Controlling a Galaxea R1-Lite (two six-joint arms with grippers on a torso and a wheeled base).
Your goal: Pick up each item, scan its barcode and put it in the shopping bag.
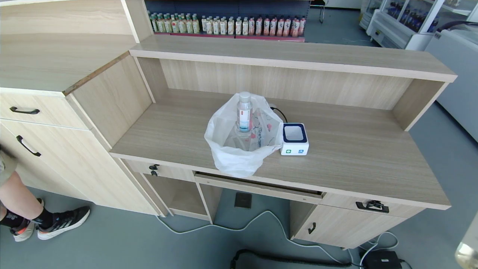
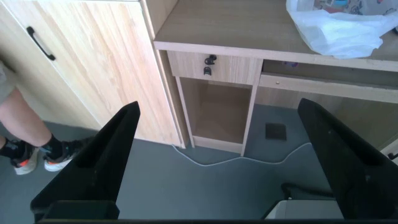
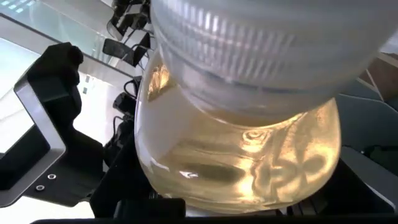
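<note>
A white shopping bag (image 1: 239, 149) stands open on the wooden counter (image 1: 354, 157). A clear bottle with a red-and-white label (image 1: 244, 112) stands upright inside it. Just right of the bag sits the white and blue barcode scanner (image 1: 295, 139). My right gripper (image 3: 242, 208) is shut on a bottle of yellowish liquid (image 3: 242, 155) with a clear ribbed cap, very close to that wrist's camera. A pale bit of this bottle (image 1: 466, 254) shows low at the far right, off the counter. My left gripper (image 2: 217, 186) hangs open and holds nothing, above counter height, over the grey floor in front of the counter's left end.
A raised shelf (image 1: 291, 52) overhangs the counter's back. Drawers and a tall cabinet (image 1: 44, 123) stand to the left, where a person's legs (image 1: 22, 209) are. Cables (image 1: 261, 220) trail on the floor under the counter. Freezers (image 1: 410, 22) stand at the back right.
</note>
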